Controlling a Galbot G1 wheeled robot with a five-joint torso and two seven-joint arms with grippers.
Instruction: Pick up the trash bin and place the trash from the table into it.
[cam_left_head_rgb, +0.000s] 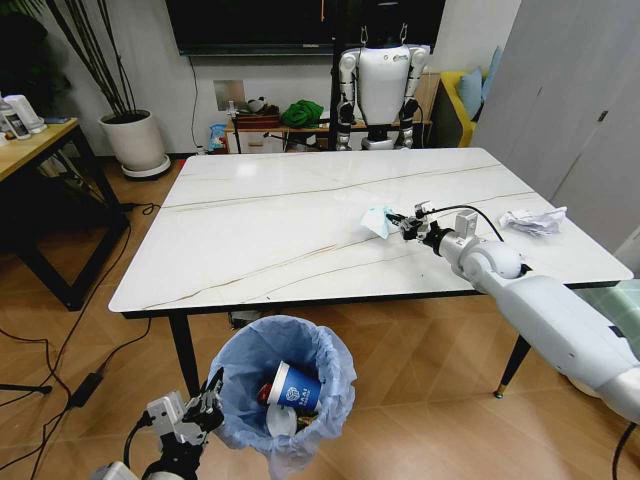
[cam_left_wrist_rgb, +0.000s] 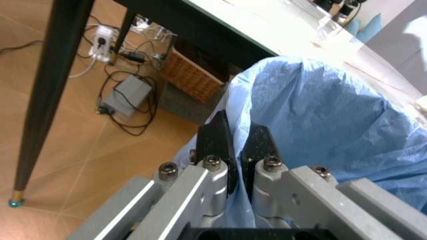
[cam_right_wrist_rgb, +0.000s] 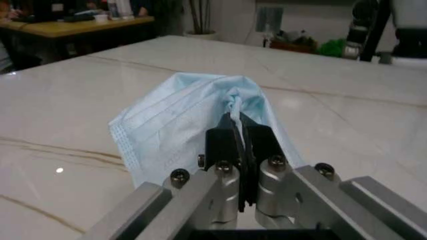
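your wood-look floor runs under the white marble-look table (cam_left_head_rgb: 300, 230), and just in front of its near edge, below it, the trash bin (cam_left_head_rgb: 283, 385) with its light-blue plastic bag (cam_left_wrist_rgb: 320, 115) stands by your left gripper (cam_left_head_rgb: 207, 398), whose fingers (cam_left_wrist_rgb: 215, 137) are pinched together on the bag at the rim on the bin's left side. inside the bin you can see a white-and-blue paper cup (cam_left_head_rgb: 294, 387) lying tilted, with something red tucked beside it. up on the table, right of centre, your right gripper (cam_left_head_rgb: 408, 225) is clamped closed on a light-blue face mask (cam_right_wrist_rgb: 183, 127), gripping it by the bunched white ear loop at one end; the mask lies folded on the tabletop just beyond the fingertips. farther right, near the table's right edge and well apart from the mask, you have a piece of crumpled white paper (cam_left_head_rgb: 533, 220) lying on the top. beyond the table's far side stands a white humanoid robot (cam_left_head_rgb: 382, 85), with a white plant pot (cam_left_head_rgb: 133, 141) off to the far left and a light wooden desk (cam_left_head_rgb: 30, 148) at the left edge.
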